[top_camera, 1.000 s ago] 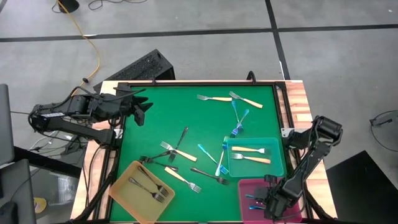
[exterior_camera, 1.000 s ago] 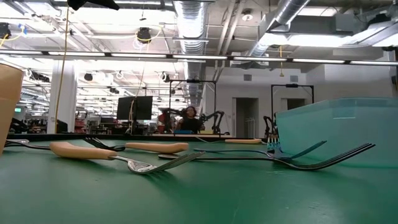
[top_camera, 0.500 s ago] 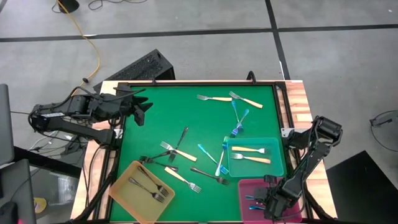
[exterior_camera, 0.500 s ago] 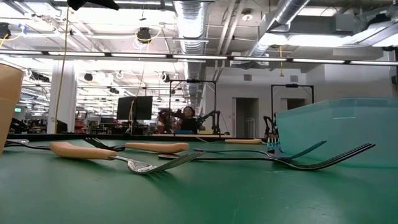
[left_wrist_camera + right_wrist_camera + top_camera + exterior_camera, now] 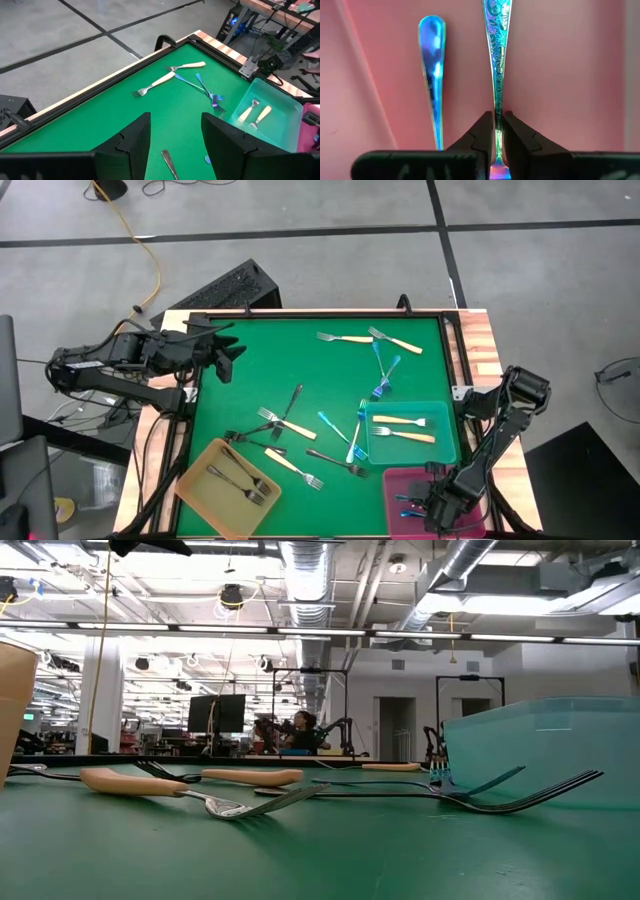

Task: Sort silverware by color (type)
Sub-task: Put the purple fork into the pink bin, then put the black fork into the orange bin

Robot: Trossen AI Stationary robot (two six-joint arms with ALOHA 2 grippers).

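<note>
Two iridescent forks [image 5: 431, 75] lie in the pink tray [image 5: 398, 483], one pinched by the right end effector [image 5: 496, 131]; two cream-handled forks [image 5: 400, 427] fill the teal tray [image 5: 450, 448]; the left end effector [image 5: 172, 131] gapes, holding nothing.

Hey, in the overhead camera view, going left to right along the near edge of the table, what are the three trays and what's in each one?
Yellow tray holding two dark-grey forks → teal tray holding two cream-handled forks → pink tray, where the right gripper is shut on an iridescent fork beside another blue fork.
</note>
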